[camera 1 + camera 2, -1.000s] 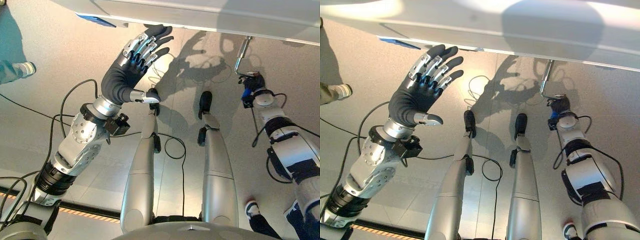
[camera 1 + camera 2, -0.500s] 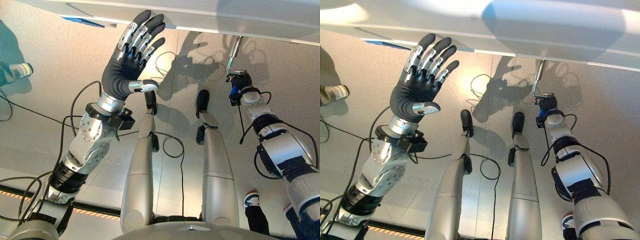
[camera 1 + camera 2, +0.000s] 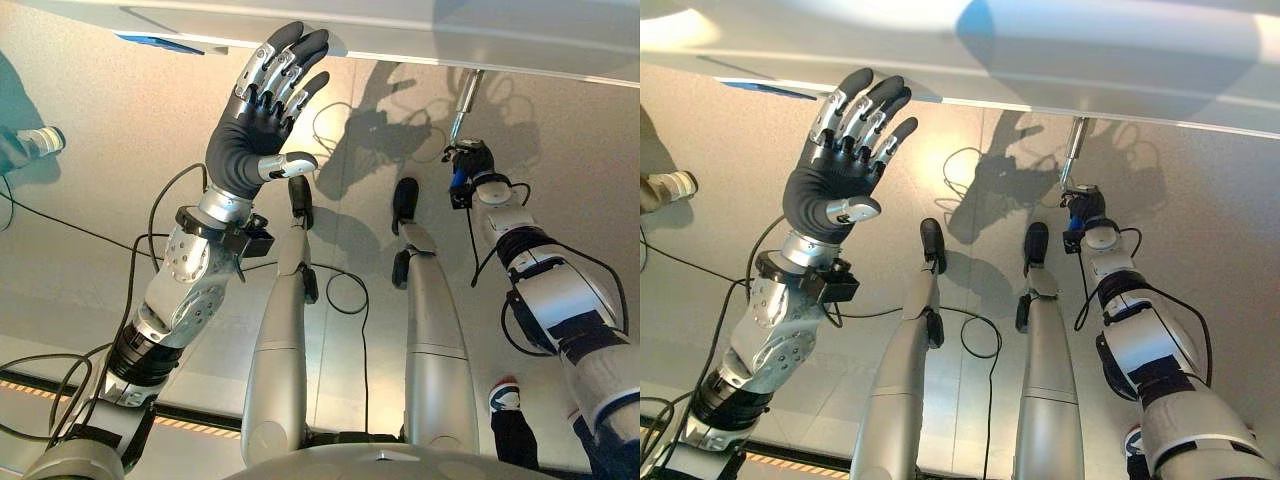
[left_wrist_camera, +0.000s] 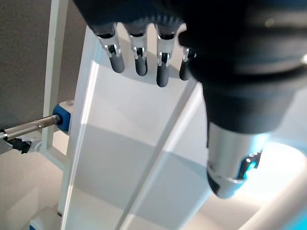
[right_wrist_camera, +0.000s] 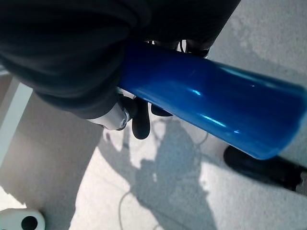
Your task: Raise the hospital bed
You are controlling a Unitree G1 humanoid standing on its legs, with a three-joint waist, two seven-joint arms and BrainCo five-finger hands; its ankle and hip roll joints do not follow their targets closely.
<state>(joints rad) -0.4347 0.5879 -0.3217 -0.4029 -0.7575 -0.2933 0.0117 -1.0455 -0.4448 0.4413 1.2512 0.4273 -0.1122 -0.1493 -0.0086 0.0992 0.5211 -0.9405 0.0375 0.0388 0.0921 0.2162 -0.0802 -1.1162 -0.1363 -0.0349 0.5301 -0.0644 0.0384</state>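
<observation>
Right wrist view: right hand curls round blue crank handle, whose shaft runs up under the hospital bed edge. Left hand spread, fingertips at the same edge.

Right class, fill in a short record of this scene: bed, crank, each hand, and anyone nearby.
bed: white bed frame along the top edge
crank: metal crank rod with a blue handle
right hand: right hand curled round the handle
left hand: left hand open, fingers straight, raised by the frame's edge
nearby: person's shoe beside the right arm
</observation>
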